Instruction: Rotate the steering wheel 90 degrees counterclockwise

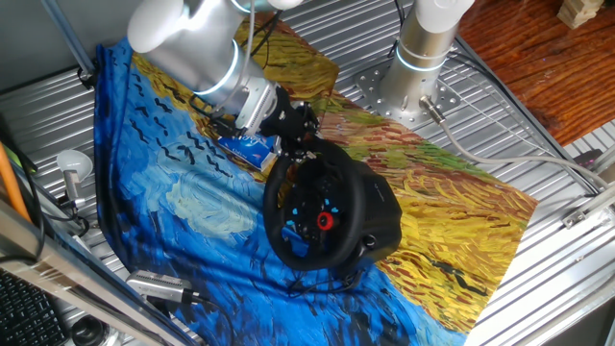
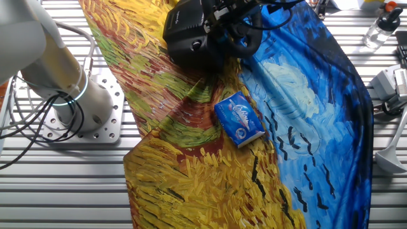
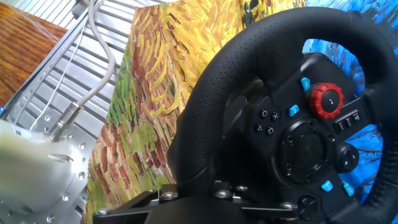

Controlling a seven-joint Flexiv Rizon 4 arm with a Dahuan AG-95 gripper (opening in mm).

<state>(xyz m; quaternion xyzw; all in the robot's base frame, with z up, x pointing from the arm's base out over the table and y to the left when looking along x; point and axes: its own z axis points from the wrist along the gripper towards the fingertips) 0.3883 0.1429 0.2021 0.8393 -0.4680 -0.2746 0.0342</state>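
On top of a bright painted cloth (image 1: 173, 192) sits the steering wheel (image 1: 312, 216). It is round and black, with a big black base (image 1: 380, 216) behind it. Its middle part has one red round button (image 1: 325, 221) and a few small blue buttons. Up close in the hand view, the rim looks bumpy, like leather with tiny dots, and the red button (image 3: 326, 101) sits toward the right.

From one fixed view, the silver arm (image 1: 192, 43) comes down from the top left. Its black gripper (image 1: 293, 135) is at the top edge of the wheel's rim. The hand view shows the rim right against the bottom of the gripper, but the fingers are hidden there. From the pictures, I cannot tell how wide the jaws are or if they have hold of the rim.

A small blue-and-white box (image 2: 240, 119) lies on the cloth near the wheel. The cloth covers a metal table (image 2: 63, 184) with long ridges.
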